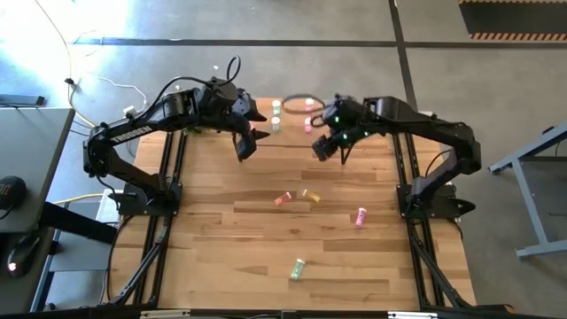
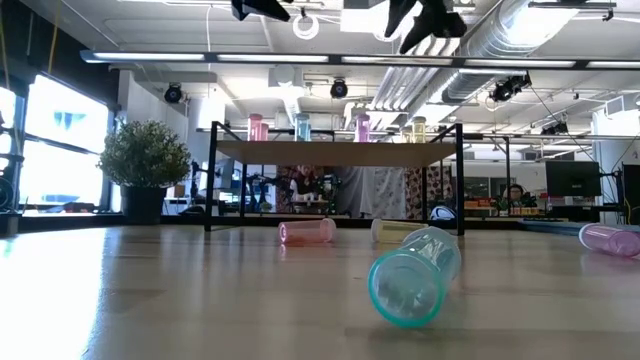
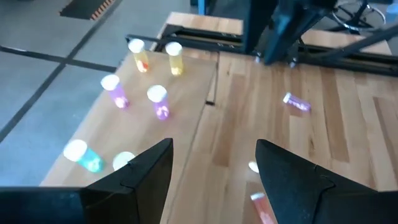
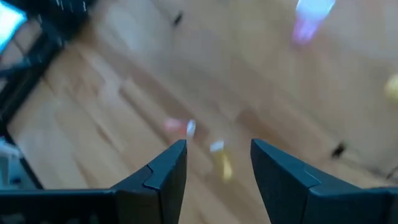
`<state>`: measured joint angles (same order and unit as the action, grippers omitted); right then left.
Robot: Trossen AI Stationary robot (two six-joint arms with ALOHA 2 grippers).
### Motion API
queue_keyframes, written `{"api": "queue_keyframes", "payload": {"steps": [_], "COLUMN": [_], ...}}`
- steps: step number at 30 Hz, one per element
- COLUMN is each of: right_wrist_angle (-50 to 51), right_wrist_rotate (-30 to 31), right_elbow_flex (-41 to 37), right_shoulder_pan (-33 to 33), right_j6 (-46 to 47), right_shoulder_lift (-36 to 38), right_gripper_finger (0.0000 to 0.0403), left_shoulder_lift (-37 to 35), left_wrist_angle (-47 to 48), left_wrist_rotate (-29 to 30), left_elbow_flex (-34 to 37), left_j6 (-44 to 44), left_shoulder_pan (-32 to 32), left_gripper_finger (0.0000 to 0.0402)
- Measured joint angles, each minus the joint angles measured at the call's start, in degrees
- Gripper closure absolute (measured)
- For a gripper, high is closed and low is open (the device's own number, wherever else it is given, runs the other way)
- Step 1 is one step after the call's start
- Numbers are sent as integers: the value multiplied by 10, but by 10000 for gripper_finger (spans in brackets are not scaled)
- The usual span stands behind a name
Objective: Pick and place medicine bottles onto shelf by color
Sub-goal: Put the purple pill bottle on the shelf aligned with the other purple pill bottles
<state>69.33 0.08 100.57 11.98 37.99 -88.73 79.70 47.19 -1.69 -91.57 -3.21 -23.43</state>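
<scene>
The shelf (image 1: 292, 120) stands at the table's far middle, and several medicine bottles stand upright on its top (image 3: 186, 87): yellow ones (image 3: 175, 59), pink ones (image 3: 160, 102) and green ones (image 3: 84, 155). On their sides on the table lie a red bottle (image 1: 283, 198), a yellow one (image 1: 311, 196), a pink one (image 1: 361, 216) and a green one (image 1: 298, 268). My left gripper (image 1: 248, 142) hangs open, high beside the shelf's left end. My right gripper (image 1: 323, 149) hangs open near the shelf's right end, above the red bottle (image 4: 180, 127) and the yellow one (image 4: 221, 162). Neither gripper holds anything.
In the low view the green bottle (image 2: 415, 275) lies nearest, with its closed base toward the camera. The red bottle (image 2: 307, 232) and the yellow one (image 2: 400, 230) lie in front of the shelf's black legs (image 2: 209, 180). Bare wood stretches along the table's near and left parts.
</scene>
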Motion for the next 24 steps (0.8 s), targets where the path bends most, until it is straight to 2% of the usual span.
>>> {"api": "queue_keyframes", "payload": {"steps": [7, 13, 24], "right_wrist_angle": [35, 37, 27], "right_wrist_rotate": [4, -1, -20], "right_elbow_flex": [-30, -93, -208], "right_shoulder_pan": [-95, -169, -299], "right_j6": [60, 114, 281], "right_shoulder_lift": [0, 0, 1], "right_gripper_finger": [234, 234, 234], "left_shoulder_lift": [0, 0, 1], "left_wrist_angle": [42, 72, 105], "left_wrist_rotate": [0, 17, 99], "left_elbow_flex": [0, 0, 0], "left_j6": [28, 97, 226], "left_shoulder_pan": [39, 92, 190], "left_gripper_finger": [181, 181, 181]}}
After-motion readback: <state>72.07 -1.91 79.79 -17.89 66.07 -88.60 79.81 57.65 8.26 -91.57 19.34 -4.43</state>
